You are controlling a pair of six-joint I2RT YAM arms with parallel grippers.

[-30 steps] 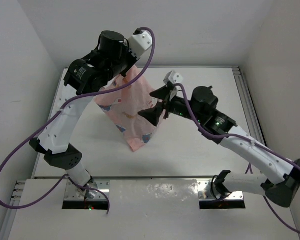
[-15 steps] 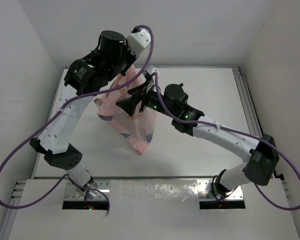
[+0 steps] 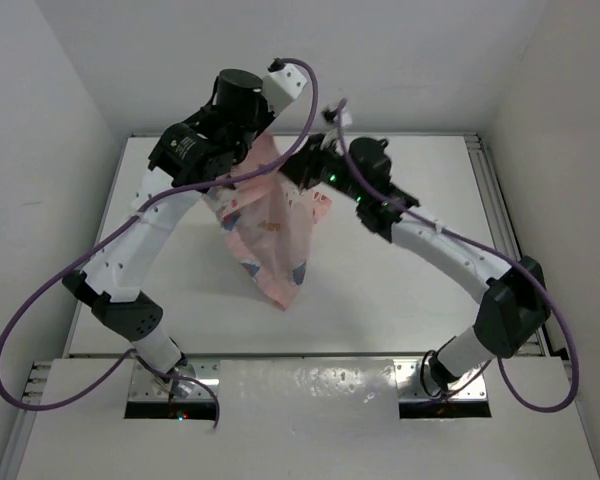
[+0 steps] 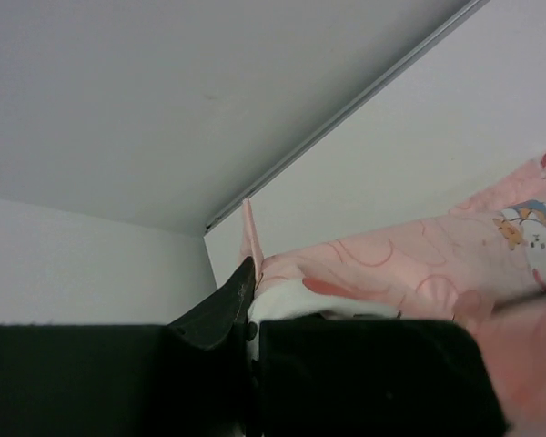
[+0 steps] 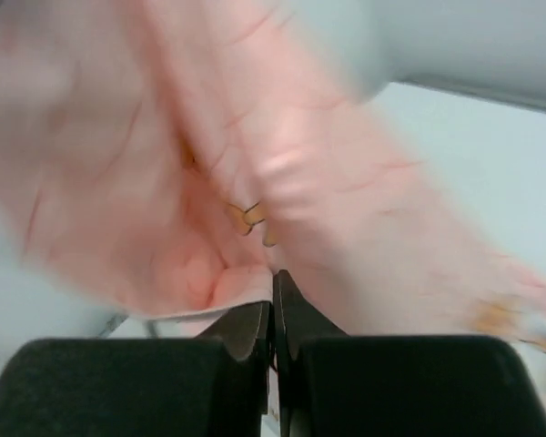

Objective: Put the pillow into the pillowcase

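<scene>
- While I watch from the top camera, the pillowcase (image 3: 270, 235) hangs in the air between my two arms. Its top edge is up by the wrists and its lowest corner points down at the table (image 3: 420, 290). I cannot tell whether that corner touches the surface.
- My left hand (image 4: 248, 305) has its fingers together, clamped on the top edge of the cloth. In the left wrist view a sliver of pink stands up out of the pinch, and the rest drapes off to the right.
- A patch of white shows just behind those fingers, but I cannot make out what it is.
- My right hand (image 5: 273, 296) is at the cloth's upper right side, fingers pressed together.
- The right wrist view is blurred. Pink folds fill it and come down to the fingertips, but I cannot tell whether any cloth is caught between them.
</scene>
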